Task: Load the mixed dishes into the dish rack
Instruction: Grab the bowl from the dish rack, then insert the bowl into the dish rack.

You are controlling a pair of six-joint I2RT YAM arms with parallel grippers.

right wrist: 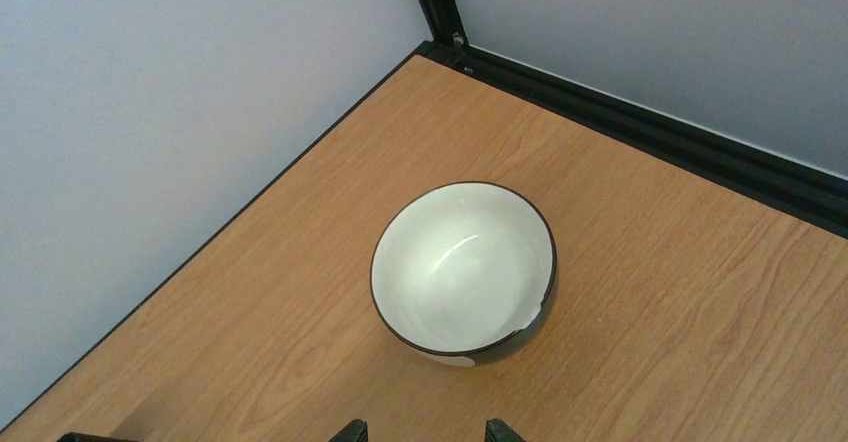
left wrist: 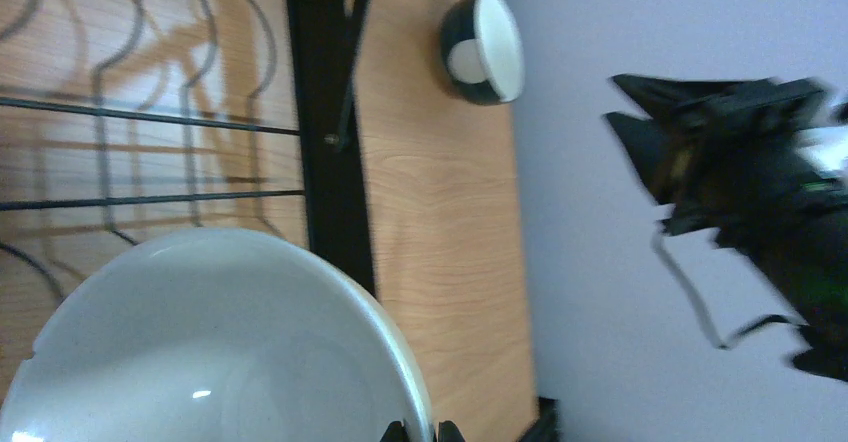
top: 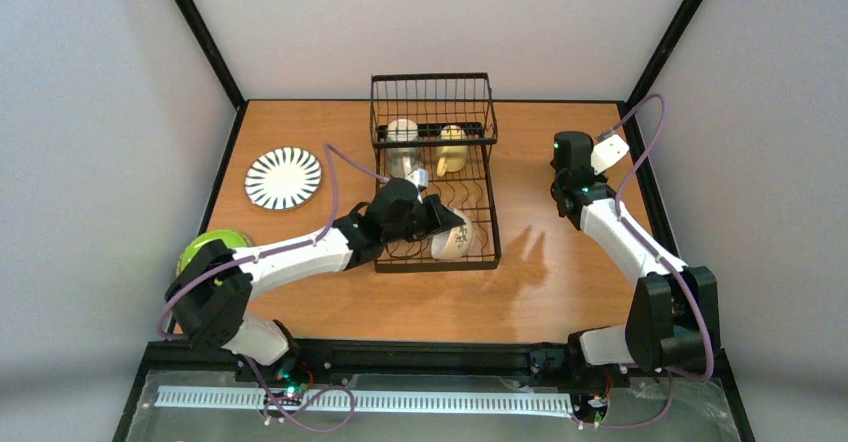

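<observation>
My left gripper is shut on the rim of the cream bowl, holding it on edge over the front end of the black wire dish rack. In the left wrist view the bowl fills the lower left, its rim pinched between my fingertips. A cream mug and a yellow mug sit in the rack's taller basket end. My right gripper hangs open just short of the teal-and-white bowl, which stands upright near the table's far right corner.
A black-and-white striped plate lies on the table at the left. A lime-green plate shows partly under my left arm. Grey walls and black frame posts close in the far right corner.
</observation>
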